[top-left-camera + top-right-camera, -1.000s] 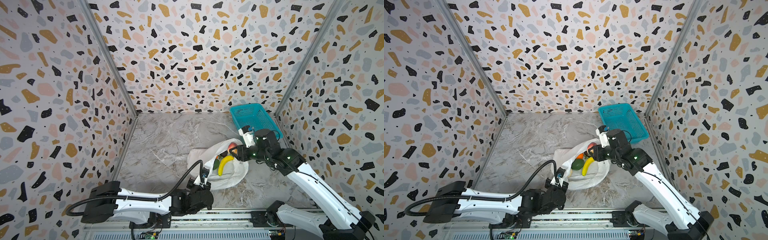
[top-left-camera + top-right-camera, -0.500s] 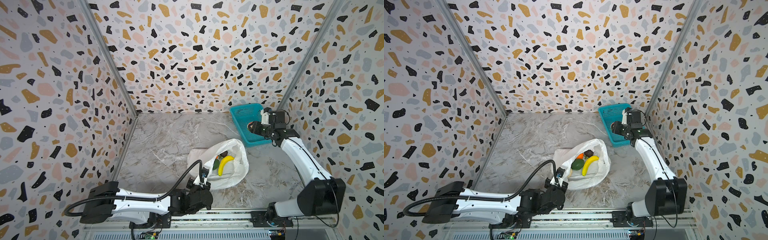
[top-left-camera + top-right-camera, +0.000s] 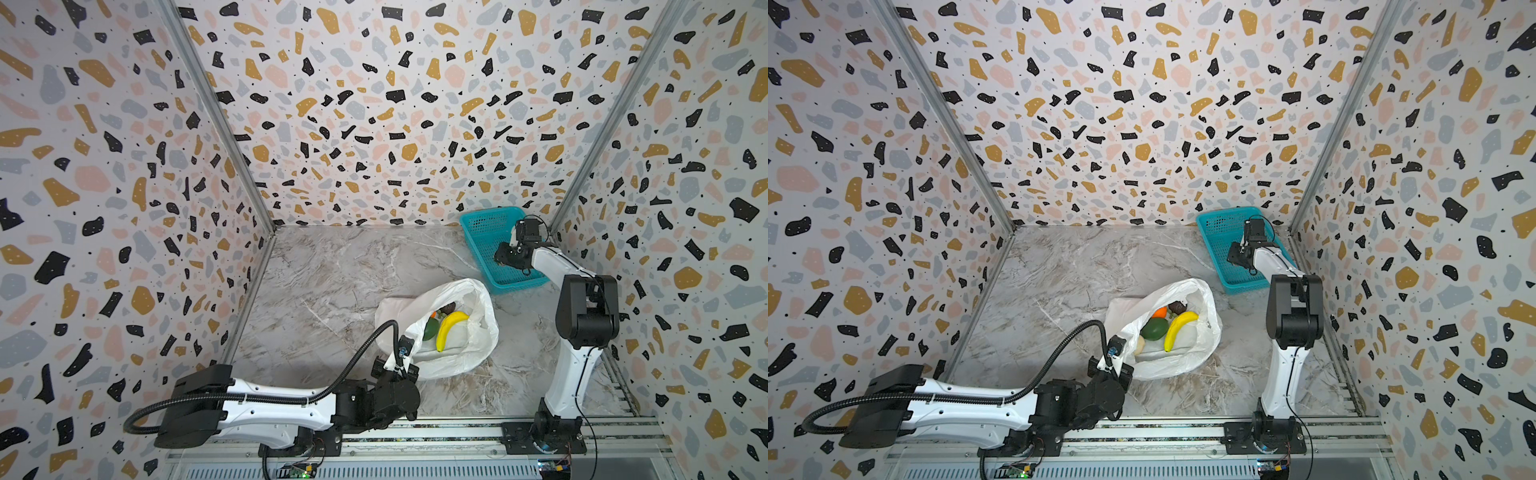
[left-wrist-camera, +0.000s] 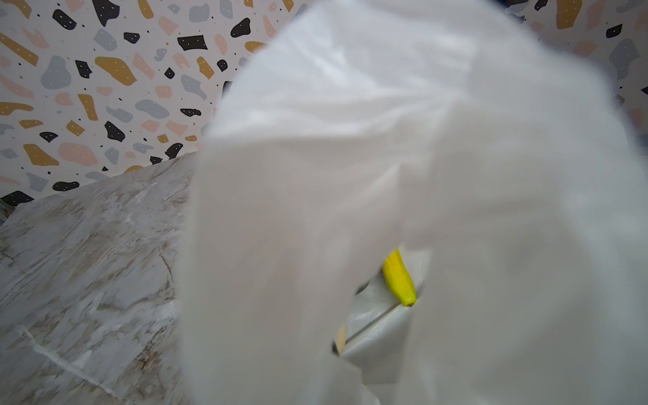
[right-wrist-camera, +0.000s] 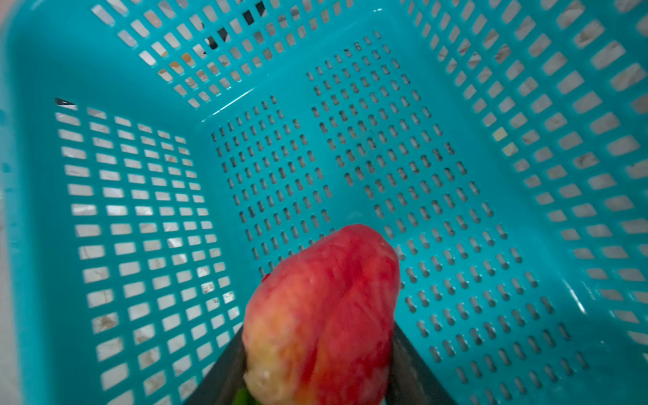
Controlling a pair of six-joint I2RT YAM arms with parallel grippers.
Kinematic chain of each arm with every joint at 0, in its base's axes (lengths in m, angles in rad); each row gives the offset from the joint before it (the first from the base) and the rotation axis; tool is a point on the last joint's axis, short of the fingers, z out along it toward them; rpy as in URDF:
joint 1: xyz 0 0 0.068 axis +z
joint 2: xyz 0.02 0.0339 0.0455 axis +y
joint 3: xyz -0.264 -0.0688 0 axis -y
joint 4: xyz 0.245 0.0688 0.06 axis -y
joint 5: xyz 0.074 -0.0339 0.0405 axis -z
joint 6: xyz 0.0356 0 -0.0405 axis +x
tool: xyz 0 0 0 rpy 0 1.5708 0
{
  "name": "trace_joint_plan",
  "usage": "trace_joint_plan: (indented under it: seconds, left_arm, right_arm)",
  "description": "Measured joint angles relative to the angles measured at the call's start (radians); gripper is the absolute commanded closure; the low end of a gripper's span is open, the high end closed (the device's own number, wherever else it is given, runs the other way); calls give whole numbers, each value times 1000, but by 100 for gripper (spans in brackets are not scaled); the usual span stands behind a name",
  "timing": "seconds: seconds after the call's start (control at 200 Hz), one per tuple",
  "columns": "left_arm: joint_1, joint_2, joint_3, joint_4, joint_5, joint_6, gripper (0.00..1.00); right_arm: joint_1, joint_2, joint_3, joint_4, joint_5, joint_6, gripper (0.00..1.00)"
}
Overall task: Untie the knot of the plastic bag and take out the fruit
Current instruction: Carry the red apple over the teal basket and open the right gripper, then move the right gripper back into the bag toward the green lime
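1. Plainly, the plastic bag [image 3: 478, 349] lies on the marble table [image 3: 332, 282] near the middle front, its mouth gaping upward in both top views.
2. Inside the bag sit a yellow banana [image 3: 1177, 326], a green fruit [image 3: 1154, 328] just beside it, an orange fruit [image 3: 1159, 312] and a dark fruit [image 3: 1177, 307] toward the back, and a beige fruit [image 3: 1139, 345] partly hidden under the near rim.
3. The left tool [image 3: 407, 368] is closed at the bag's near edge. The thin plastic there rises to meet it, so it appears to pinch the bag's rim, though the fingers themselves are hidden.
4. In the left wrist view, blurred white plastic [image 4: 385, 140] fills most of the picture, and only the banana's tip [image 4: 399, 277] shows through a gap.
5. The right tool [image 3: 500, 258] is over the teal basket [image 3: 484, 237], which stands in the far right corner of the table, close beside the bag.
6. The right wrist view shows this tool gripping a red fruit [image 5: 322, 308] — a dark finger on each side of it — above the basket's perforated floor [image 5: 368, 147].
7. Whether the red fruit touches that floor cannot be told.
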Motion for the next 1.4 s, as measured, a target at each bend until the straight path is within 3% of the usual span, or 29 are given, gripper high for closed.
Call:
trace_joint_plan:
  seconds: [0.19, 0.395, 0.826, 1.021, 1.161, 1.397]
  left_arm:
    - [0, 5, -24, 31, -5, -4, 100]
    - [0, 11, -32, 33, -29, -5, 100]
    - [8, 3, -48, 20, -54, -6, 100]
    - [14, -13, -57, 17, -57, -6, 100]
    - [21, -25, -71, 18, -56, -5, 100]
    - [26, -24, -72, 17, -48, -6, 100]
  right_arm:
    - [-9, 7, 10, -16, 15, -19, 30]
    - [-13, -15, -29, -16, -2, -29, 19]
    - [25, -451, -182, -129, -150, -40, 16]
    - [183, -735, -287, -259, -218, -42, 16]
    - [355, -901, -363, -335, -221, 13, 16]
    - [688, -1022, -531, -329, -159, 116, 16]
